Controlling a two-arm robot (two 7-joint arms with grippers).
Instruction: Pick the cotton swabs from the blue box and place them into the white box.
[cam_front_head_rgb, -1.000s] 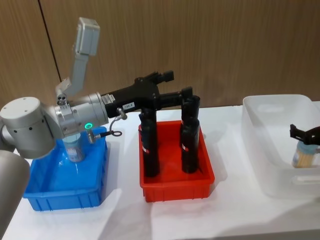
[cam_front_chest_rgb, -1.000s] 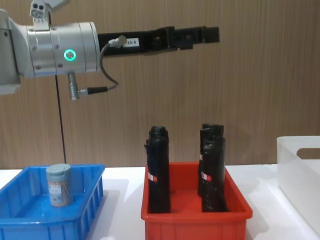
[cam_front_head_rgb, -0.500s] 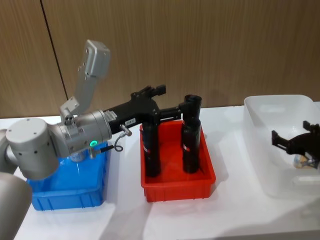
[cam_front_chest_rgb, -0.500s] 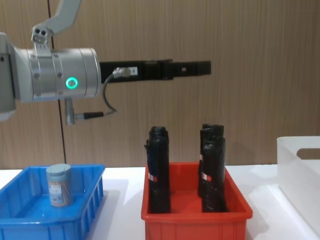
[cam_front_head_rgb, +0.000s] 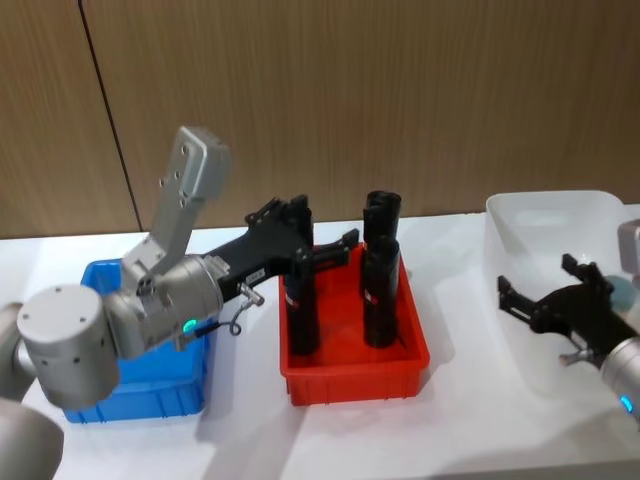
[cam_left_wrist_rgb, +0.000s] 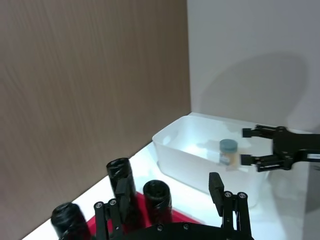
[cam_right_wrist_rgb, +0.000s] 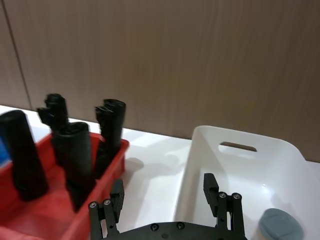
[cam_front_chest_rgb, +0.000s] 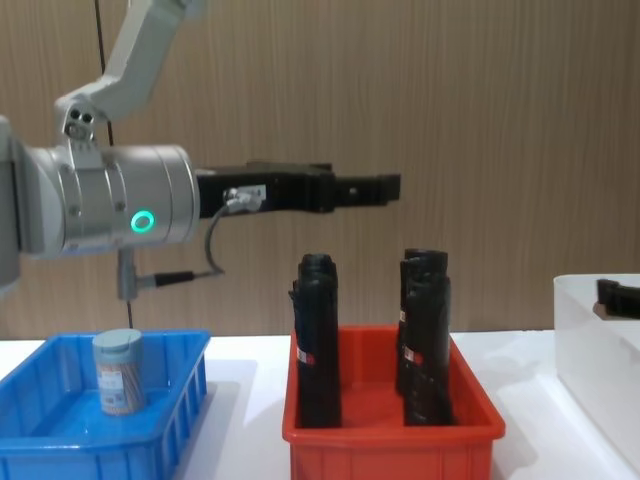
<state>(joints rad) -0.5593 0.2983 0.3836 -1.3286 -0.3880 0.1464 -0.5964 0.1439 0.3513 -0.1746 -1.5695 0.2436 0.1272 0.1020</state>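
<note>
**Red bin** (cam_front_chest_rgb: 390, 452): taken as the reference. It is set on the white table (cam_front_head_rgb: 470, 400). Four black rolls (cam_front_chest_rgb: 318, 345) with red-white labels are stood upright in it.

**Blue box** (cam_front_chest_rgb: 182, 402): placed to the left of the red bin, parted from it by a strip of table. One cotton swabs jar (cam_front_chest_rgb: 120, 372) is stood upright inside, pale lid up, with nothing touching it.

**White box** (cam_right_wrist_rgb: 270, 165): placed to the right of the red bin, apart from it, with the handle cut-out in its far wall. A second cotton swabs jar (cam_left_wrist_rgb: 229, 152) is stood upright on its floor.

**Left gripper** (cam_front_head_rgb: 328, 222): held above the red bin, higher than the roll tops, and pointed across the bin toward the white box. The fingers are spread wide, and nothing is carried between them.

**Right gripper** (cam_right_wrist_rgb: 163, 185): held over the white box, at the wall nearest the red bin. The fingers are parted and nothing is gripped. The second cotton swabs jar is seen farther from the red bin than the fingertips, released and outside the gap.

**Wood-panelled wall** (cam_front_chest_rgb: 500, 120): seen behind the red bin and both boxes.
</note>
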